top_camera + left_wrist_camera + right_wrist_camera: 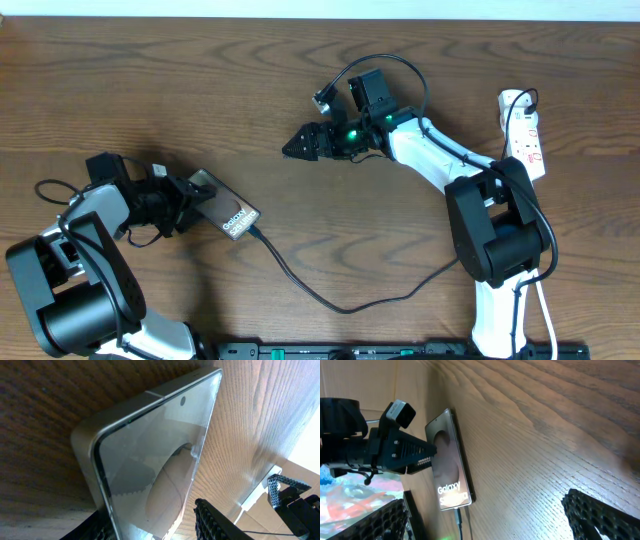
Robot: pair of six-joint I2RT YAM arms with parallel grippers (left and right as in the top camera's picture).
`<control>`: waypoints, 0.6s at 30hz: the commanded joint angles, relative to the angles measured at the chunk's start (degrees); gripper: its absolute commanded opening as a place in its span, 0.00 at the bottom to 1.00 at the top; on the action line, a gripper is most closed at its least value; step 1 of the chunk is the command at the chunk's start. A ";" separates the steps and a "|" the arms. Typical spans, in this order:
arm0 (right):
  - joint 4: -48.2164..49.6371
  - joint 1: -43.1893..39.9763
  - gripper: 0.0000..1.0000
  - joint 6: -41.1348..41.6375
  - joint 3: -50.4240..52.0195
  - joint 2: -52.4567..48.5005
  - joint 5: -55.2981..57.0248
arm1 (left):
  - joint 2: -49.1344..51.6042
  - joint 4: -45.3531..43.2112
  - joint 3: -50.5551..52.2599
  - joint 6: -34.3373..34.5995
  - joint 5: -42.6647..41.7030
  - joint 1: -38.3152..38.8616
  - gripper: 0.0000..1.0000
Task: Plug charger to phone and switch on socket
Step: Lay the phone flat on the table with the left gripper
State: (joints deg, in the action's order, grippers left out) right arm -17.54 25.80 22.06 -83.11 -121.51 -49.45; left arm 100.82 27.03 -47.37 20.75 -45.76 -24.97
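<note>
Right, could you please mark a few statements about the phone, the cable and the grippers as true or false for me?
1. The left gripper is at the phone. True.
2. The right gripper is clamped on the cable. False: it is wide open and empty, away from the cable.
3. The cable's end meets the phone's lower edge. True.
4. The power strip lies right beside the phone. False: it lies well apart, at the opposite side.

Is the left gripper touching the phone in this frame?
Touching. The right wrist view shows the left gripper part open at one end of the phone. The left wrist view agrees, with the phone sitting between that gripper's fingers.
</note>
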 commanded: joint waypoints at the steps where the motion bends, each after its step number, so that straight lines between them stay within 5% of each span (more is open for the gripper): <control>1: -0.11 -0.37 0.99 -0.96 -0.46 -0.22 -0.39 | 1.27 1.33 0.92 -0.13 7.87 0.02 0.48; 18: -0.24 -0.37 0.99 -0.96 -0.46 -0.22 -0.39 | 1.27 3.98 0.92 -0.15 7.91 0.02 0.48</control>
State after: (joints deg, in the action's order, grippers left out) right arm -17.76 25.80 22.06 -83.11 -121.49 -49.45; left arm 100.71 30.04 -47.57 20.75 -45.01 -24.97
